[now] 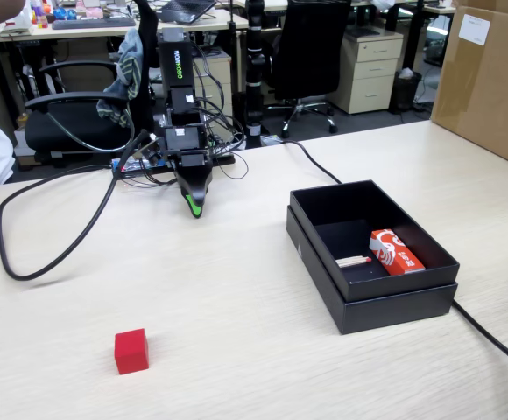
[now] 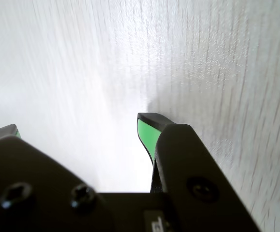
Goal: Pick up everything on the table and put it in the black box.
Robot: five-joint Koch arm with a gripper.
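Cube (image 1: pixel 131 351): on table (image 1: pixel 236 289), well apart from gripper (image 1: pixel 196 210), toward the fixed view's near-left. Gripper: jaws parted, empty. Box (image 1: pixel 324 262): right.

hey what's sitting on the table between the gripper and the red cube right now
Nothing: in the fixed view only bare table lies between the gripper and the red cube. The black cable loops off to the left of that line.

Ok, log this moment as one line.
gripper: open, empty, tip down near table | red cube: on table, untouched | black box: holds printed packet | stage: before pick
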